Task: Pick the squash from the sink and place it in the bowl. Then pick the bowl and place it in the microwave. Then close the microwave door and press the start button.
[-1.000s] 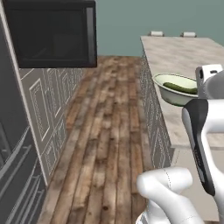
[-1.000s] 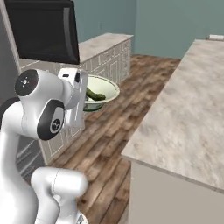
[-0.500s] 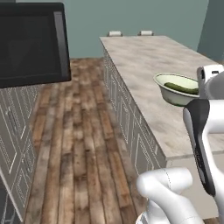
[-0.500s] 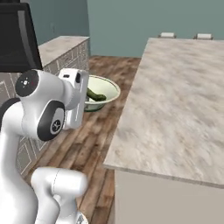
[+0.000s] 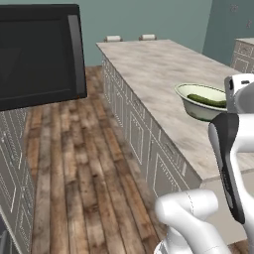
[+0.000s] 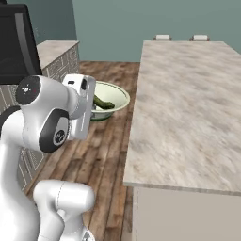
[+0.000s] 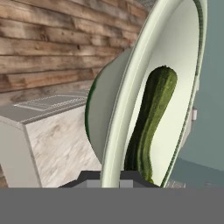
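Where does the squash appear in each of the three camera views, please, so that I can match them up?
Left base view: squash at the right edge, lying in the bowl.
Right base view: left of centre, in the bowl beside the arm's wrist.
Hand view: centre, running lengthwise along the bowl's inside, close to the camera.
Shared landmark: the bowl's pale rim around the squash.

The bowl (image 7: 131,83) looks like smooth glazed ceramic, pale greenish-white with a soft sheen. The squash (image 7: 151,118) has a dark green, finely speckled skin, slightly glossy. The kitchen island has a mottled beige stone top, matt. The floor (image 5: 79,163) is rough-grained brown wood planks. The microwave door (image 5: 37,54) is black, smooth, with dull dark glass. The cabinet fronts (image 5: 134,129) are grey painted panels.
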